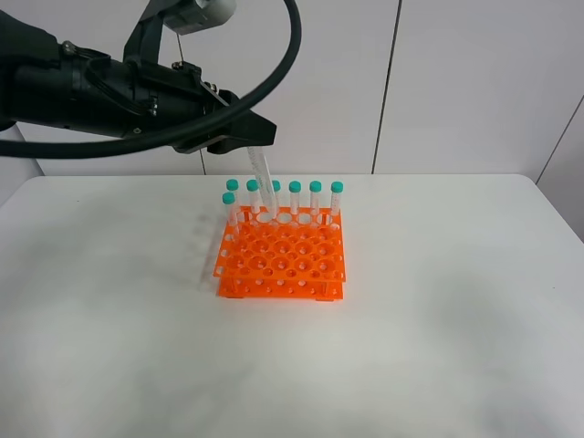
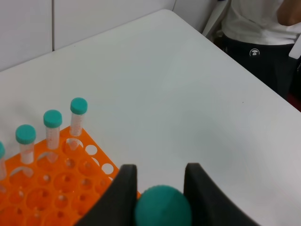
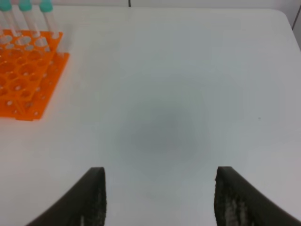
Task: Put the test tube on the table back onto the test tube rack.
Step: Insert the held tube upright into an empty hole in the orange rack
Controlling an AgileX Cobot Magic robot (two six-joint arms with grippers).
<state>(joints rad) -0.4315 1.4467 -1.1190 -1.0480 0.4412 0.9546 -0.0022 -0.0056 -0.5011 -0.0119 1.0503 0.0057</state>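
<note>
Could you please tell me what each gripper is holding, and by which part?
The left gripper holds a test tube by its teal cap, between the fingers; the right gripper holds nothing.

Bright, even light covers the matte white tabletop (image 1: pixel 438 301); the bright orange plastic rack (image 1: pixel 283 260) casts only a faint soft shadow. The right wrist view is hazy and soft throughout.
</note>
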